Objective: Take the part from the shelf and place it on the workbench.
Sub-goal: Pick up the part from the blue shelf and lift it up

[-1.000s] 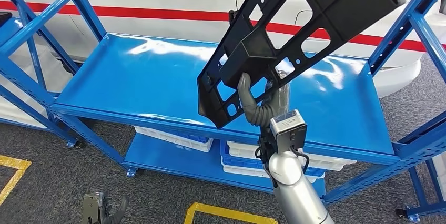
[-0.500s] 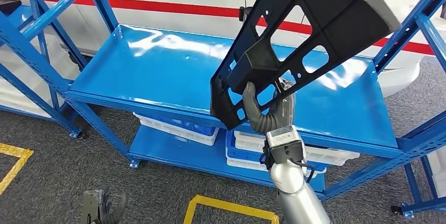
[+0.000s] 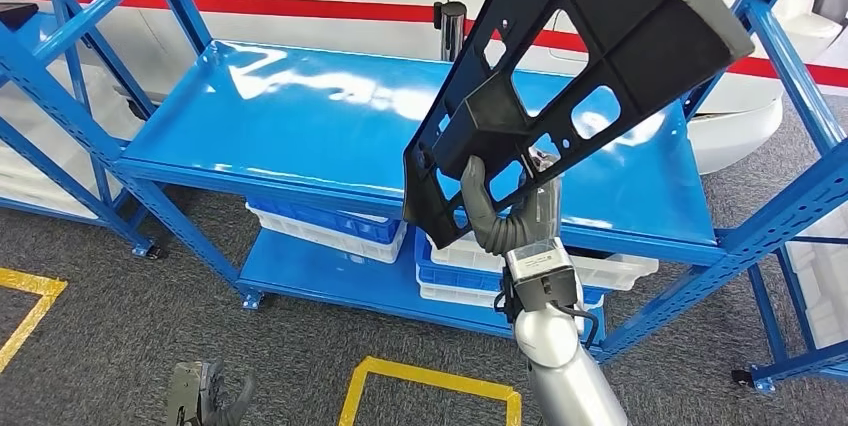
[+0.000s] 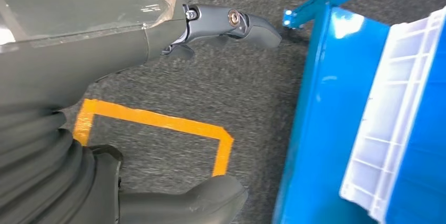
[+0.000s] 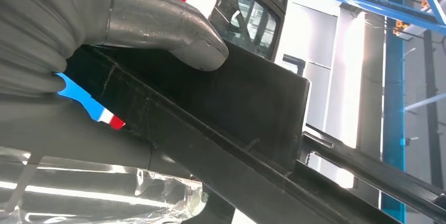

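right hand (image 3: 505, 208) grips the part's (image 3: 580, 76) box-shaped block, most of it cantilevered above; likely to pivot or slip; left hand (image 3: 205, 398) hangs empty, fingers apart, near floor

Head cam looks down at the blue shelf (image 3: 300, 136); left wrist cam faces the floor, also catching that shelf's bottom edge; right wrist cam's super close, angled upward.
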You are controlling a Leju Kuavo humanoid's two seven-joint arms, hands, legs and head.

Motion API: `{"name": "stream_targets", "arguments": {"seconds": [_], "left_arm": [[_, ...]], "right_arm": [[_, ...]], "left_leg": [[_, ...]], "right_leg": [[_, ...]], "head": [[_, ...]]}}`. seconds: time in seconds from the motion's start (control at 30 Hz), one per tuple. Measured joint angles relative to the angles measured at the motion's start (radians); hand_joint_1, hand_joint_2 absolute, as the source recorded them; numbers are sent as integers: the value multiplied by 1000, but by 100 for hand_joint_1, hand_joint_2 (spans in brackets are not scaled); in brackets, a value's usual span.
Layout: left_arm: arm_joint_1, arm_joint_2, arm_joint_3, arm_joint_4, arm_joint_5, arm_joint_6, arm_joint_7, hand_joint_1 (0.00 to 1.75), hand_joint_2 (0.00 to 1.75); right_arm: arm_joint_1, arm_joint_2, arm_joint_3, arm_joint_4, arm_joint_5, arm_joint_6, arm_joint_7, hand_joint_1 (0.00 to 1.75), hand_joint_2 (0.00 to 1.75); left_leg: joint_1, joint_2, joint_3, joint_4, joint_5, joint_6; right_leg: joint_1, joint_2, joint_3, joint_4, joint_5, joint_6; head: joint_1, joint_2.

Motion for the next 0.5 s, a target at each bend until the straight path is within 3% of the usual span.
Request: {"name": "stream_targets", "arguments": {"seconds": [0.03, 0.1, 0.17, 0.23, 0.3, 0.37, 0.43, 0.5], "left_arm": [[0, 0, -1, 1, -4, 3, 4, 0, 175], [0, 1, -2, 3, -9, 7, 11, 0, 175], [4, 2, -2, 5, -11, 7, 13, 0, 175], [13, 5, -2, 7, -13, 8, 14, 0, 175], [20, 8, -2, 9, -16, 9, 16, 0, 175], [22, 9, -2, 11, -21, 11, 18, 0, 175], [25, 10, -2, 13, -31, 17, 25, 0, 175], [33, 10, -2, 15, -39, 24, 33, 0, 175]], "right_arm": [[2, 0, -2, 0, -1, 2, 1, 175, 175], [5, 0, -8, -1, -2, 5, 2, 175, 175], [10, 0, -13, -4, -1, 10, 1, 175, 175], [17, 1, -18, -6, 0, 13, 0, 175, 175], [26, 2, -22, -7, 2, 13, -1, 175, 175], [31, 1, -26, -7, 4, 13, -2, 175, 175], [36, -1, -28, -8, 6, 13, -2, 175, 175], [42, -2, -32, -8, 9, 13, -2, 175, 175]], "left_leg": [[1, 0, 33, -37, 20, 1], [2, -1, 133, -174, 58, 5], [-4, -5, 194, -268, 66, 14], [-13, -7, 196, -285, 68, 26], [-15, -2, 190, -295, 85, 44], [-15, 2, 175, -303, 105, 63], [-20, 3, 154, -302, 119, 72], [-23, 3, 133, -302, 134, 72]], "right_leg": [[0, 0, -6, 0, 5, 2], [2, 0, -15, 1, 14, 11], [3, -1, -19, 1, 23, 24], [1, -2, -21, -1, 33, 39], [0, -3, -33, 11, 24, 47], [1, -3, -67, 86, -33, 38], [2, -3, -110, 213, -104, 27], [2, -3, -112, 274, -122, 33]], "head": [[0, 0], [0, 0], [1, 0], [1, 0], [0, 0], [3, 0], [6, 0], [7, 0]]}}
